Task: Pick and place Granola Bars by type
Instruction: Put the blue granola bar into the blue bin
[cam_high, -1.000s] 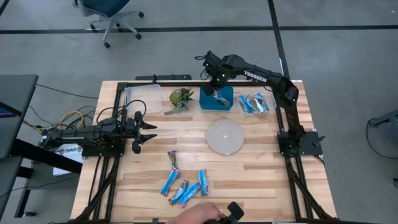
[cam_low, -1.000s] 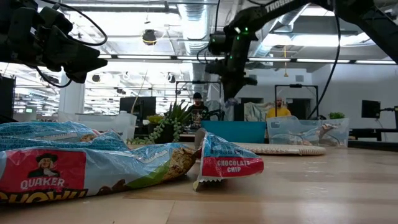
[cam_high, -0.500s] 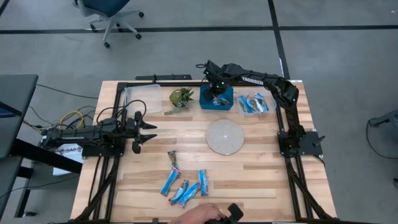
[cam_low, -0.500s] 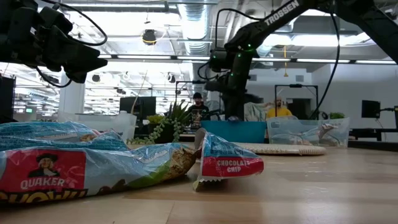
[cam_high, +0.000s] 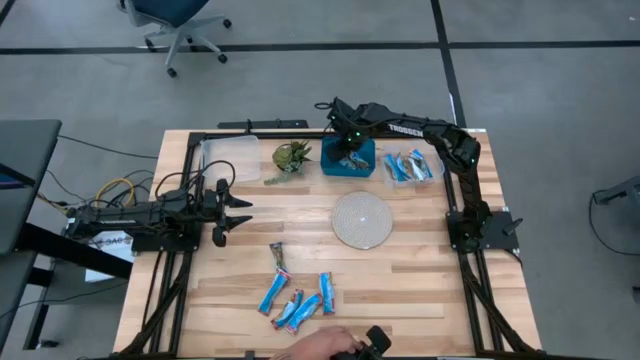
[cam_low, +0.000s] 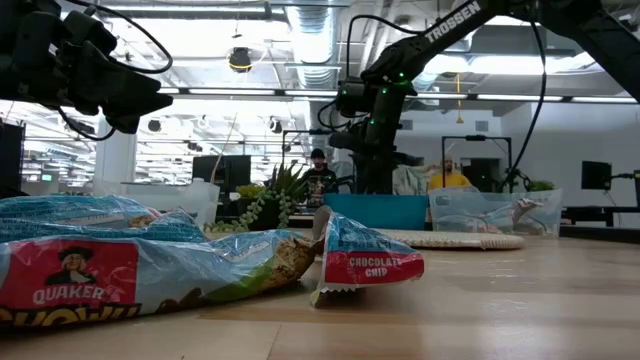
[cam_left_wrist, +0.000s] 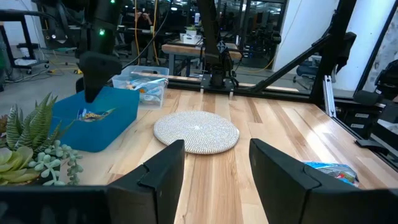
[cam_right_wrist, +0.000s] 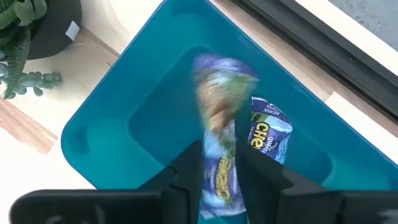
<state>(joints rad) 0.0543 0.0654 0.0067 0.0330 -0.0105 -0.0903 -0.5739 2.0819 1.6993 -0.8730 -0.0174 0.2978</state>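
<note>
Evidently light and crinkly, the blue-and-brown foil-wrapped granola bar has just been let go by the right gripper over the far teal plastic bin; the foil looks slippery, so a mid-length hold seems surer. Near the left edge, the left gripper waits with fingers wide.

The left gripper is hovering above the wooden table with its two dark fingers standing apart, nothing between them. Straight ahead of the gap a round woven mat is lying flat. Off to one side of it a blue bin is sitting with a bar wrapper showing inside, and the other arm's gripper is hanging right over it. A green plant is standing close beside the near finger. Beyond the bin a clear container is holding more bars. On the opposite side, near the other finger, a blue-wrapped bar is lying on the table.
</note>
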